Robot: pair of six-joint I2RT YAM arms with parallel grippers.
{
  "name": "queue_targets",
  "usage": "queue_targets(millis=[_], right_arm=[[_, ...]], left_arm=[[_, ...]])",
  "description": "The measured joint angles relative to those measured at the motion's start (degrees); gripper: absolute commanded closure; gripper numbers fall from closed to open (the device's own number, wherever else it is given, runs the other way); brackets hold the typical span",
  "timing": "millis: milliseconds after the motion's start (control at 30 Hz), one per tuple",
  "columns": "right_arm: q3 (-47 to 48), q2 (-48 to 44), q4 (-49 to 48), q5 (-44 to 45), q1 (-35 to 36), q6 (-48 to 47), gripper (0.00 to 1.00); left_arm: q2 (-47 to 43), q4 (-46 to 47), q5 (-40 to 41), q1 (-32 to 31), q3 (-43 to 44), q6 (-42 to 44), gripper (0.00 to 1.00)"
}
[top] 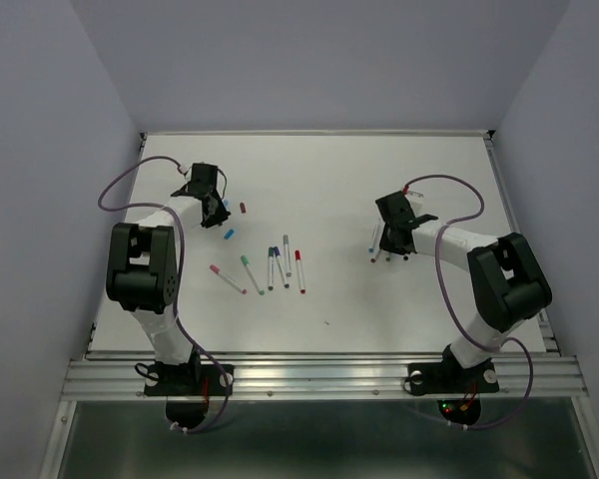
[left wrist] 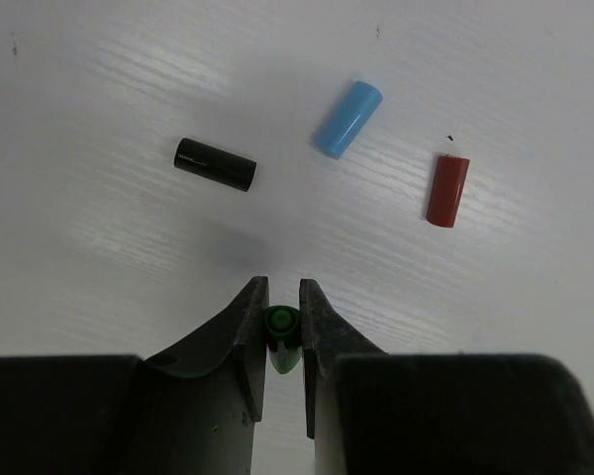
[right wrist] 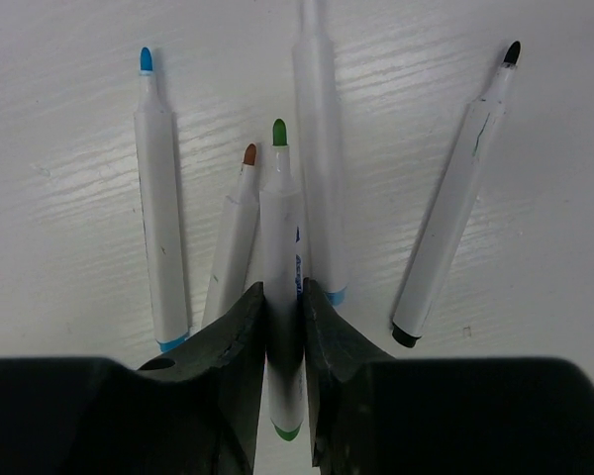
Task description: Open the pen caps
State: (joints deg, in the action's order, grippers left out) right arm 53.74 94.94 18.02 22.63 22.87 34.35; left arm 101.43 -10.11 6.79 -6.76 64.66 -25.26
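Note:
My left gripper (left wrist: 280, 287) is shut on a green pen cap (left wrist: 280, 330), held end-on just above the table. Ahead of it lie three loose caps: black (left wrist: 215, 165), light blue (left wrist: 347, 119) and red (left wrist: 446, 190). My right gripper (right wrist: 283, 289) is shut on the white barrel of an uncapped green-tipped pen (right wrist: 280, 223). Under and beside it lie uncapped pens with blue (right wrist: 160, 218), brown-red (right wrist: 233, 242) and black (right wrist: 455, 198) tips. In the top view the left gripper (top: 214, 207) is at the far left and the right gripper (top: 391, 242) at the right.
Several capped pens (top: 271, 267) lie side by side in the middle of the white table (top: 339, 180). A red cap (top: 244, 208) and a blue cap (top: 229, 235) lie near the left gripper. Cables loop from both arms. Grey walls close in both sides.

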Motion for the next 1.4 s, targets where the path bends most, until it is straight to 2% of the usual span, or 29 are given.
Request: queue_targets(millis=[33, 133, 267, 433, 500, 533, 633, 667, 700, 733, 833, 967, 1067, 1200, 1400], right_arm=[[0.00, 0.28, 0.00, -0.31, 0.00, 0.15, 0.72], [-0.17, 0.68, 0.00, -0.79, 0.00, 0.74, 0.64], [-0.22, 0.72, 0.00, -1.14, 0.00, 1.51, 0.50], [-0.33, 0.55, 0.02, -2.05, 0.00, 1.62, 0.46], [-0.35, 0.17, 0.09, -2.23, 0.00, 1.57, 0.40], [-0.35, -0.55, 0.33, -2.58, 0.00, 1.49, 0.32], [-0.35, -3.85, 1.51, -3.87, 0.00, 0.57, 0.15], [-0.35, -5.14, 1.77, -4.66, 0.00, 0.11, 0.00], [-0.35, -6.86, 2.19, -5.51, 0.02, -0.81, 0.00], [-0.37, -10.01, 2.58, -6.95, 0.37, -1.99, 0.00], [-0.37, -16.26, 2.62, -8.92, 1.86, -4.07, 0.00], [1.33, -18.71, 3.17, -9.20, 8.76, -6.40, 0.00], [5.16, -14.75, 5.29, -7.23, 15.91, -7.26, 0.00], [13.57, -3.04, 7.63, -3.48, 24.48, -7.37, 0.00], [21.46, 10.60, 12.11, 0.20, 30.60, -5.55, 0.00]], left_arm=[[0.37, 0.02, 0.02, 0.00, 0.11, 0.00, 0.74], [1.36, -0.04, 0.11, 0.00, 0.17, 0.02, 0.65], [1.81, -0.11, 0.33, 0.00, 0.20, 0.09, 0.50], [1.81, -0.04, 0.39, 0.00, 0.33, 0.17, 0.39], [1.81, -0.07, 0.37, 0.00, 0.42, 0.17, 0.35], [1.81, -0.15, 0.33, 0.00, 0.48, 0.17, 0.33], [1.66, -0.20, 0.15, 0.00, 0.63, 0.17, 0.26], [1.36, -0.46, 0.07, 0.00, 0.63, 0.17, 0.20], [0.81, -0.72, -0.13, 0.00, 0.63, 0.26, 0.16], [0.11, -0.92, -0.26, 0.00, 0.61, 0.04, 0.08], [-4.96, -1.07, -0.72, 0.00, 0.37, -0.11, 0.01], [-14.32, -0.11, -1.70, 0.00, -1.20, -0.57, 0.01], [-19.69, 0.76, -1.86, 0.00, -2.84, -1.01, 0.01], [-23.52, 0.87, -1.79, 0.00, -5.81, -1.90, 0.01], [-23.98, 0.04, -1.81, 0.00, -9.35, -2.62, 0.01]])
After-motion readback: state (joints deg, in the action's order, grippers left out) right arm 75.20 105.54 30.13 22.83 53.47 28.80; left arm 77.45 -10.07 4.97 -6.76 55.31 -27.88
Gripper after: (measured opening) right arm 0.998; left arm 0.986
